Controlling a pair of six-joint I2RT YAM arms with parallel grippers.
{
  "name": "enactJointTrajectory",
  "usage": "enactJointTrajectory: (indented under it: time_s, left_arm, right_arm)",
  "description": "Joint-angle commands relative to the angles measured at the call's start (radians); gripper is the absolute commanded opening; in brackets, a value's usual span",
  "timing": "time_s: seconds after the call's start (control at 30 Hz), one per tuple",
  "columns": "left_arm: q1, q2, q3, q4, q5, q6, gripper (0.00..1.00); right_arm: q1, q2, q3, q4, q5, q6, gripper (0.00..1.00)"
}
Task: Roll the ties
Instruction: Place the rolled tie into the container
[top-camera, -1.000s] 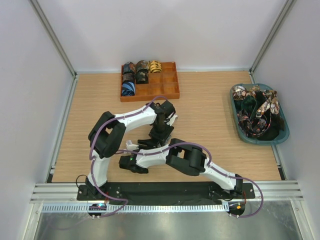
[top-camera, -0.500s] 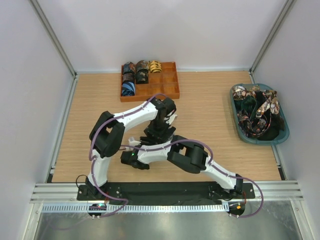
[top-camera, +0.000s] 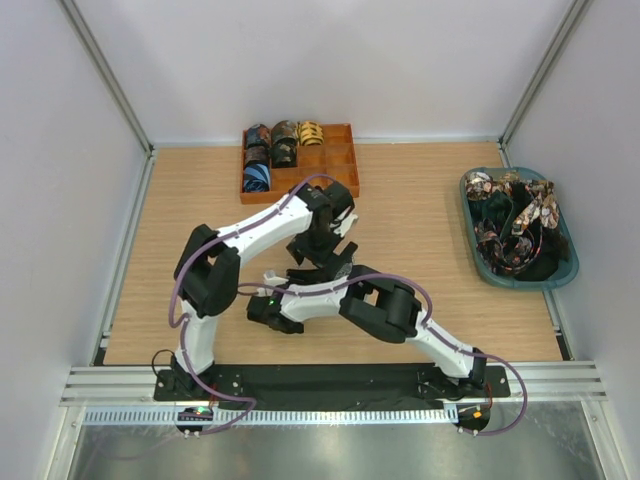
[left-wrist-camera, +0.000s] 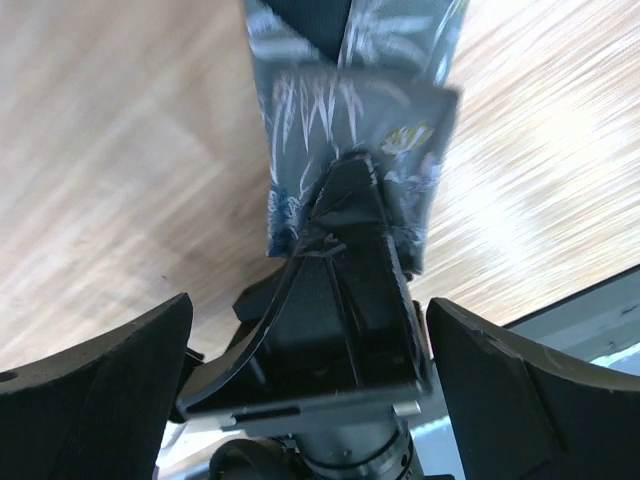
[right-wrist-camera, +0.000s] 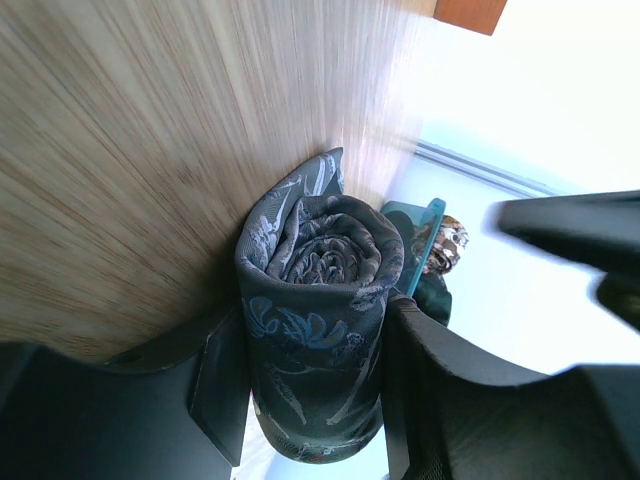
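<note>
Since a second ago the left fingers (left-wrist-camera: 95, 390) have spread, released, while the right fingers (right-wrist-camera: 455, 405) clench the rolled tie (right-wrist-camera: 318, 330) between them.

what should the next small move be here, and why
Probably keep the right hand there and close the left hand on the rolled tie. The roll looks tight and sits clamped in the right hand, and the left hand stands wide open, clear of the fabric.
</note>
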Motion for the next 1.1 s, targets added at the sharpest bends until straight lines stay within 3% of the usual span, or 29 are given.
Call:
enactJointTrajectory:
  time_s: [0.0,0.23,0.33,0.6,0.77,1.07]
  left_arm:
    - [0.011,-0.113,0.072,0.098,-0.002,-0.009,1.0]
    - [0.012,-0.181,0.092,0.227,0.077,0.002,1.0]
    - [0.018,-0.233,0.069,0.297,0.039,-0.033,1.0]
    - [0.213,-0.582,-0.24,0.601,-0.083,-0.216,1.0]
    - [0.293,-0.708,-0.348,0.623,-0.189,-0.271,1.0]
    - [0.411,-0.754,-0.451,0.643,-0.2,-0.408,1.0]
  right_arm:
    - [-0.011,0.01,-0.032,0.081,-0.267,0.037,0.19]
    - [-0.011,-0.028,-0.039,0.118,-0.301,0.035,0.19]
    - [-0.012,-0.053,-0.052,0.136,-0.321,0.043,0.19]
    - [-0.063,-0.154,-0.115,0.219,-0.486,0.091,0.18]
    - [-0.118,-0.241,-0.18,0.293,-0.597,0.118,0.17]
    - [-0.32,-0.427,-0.322,0.441,-0.923,0.199,0.11]
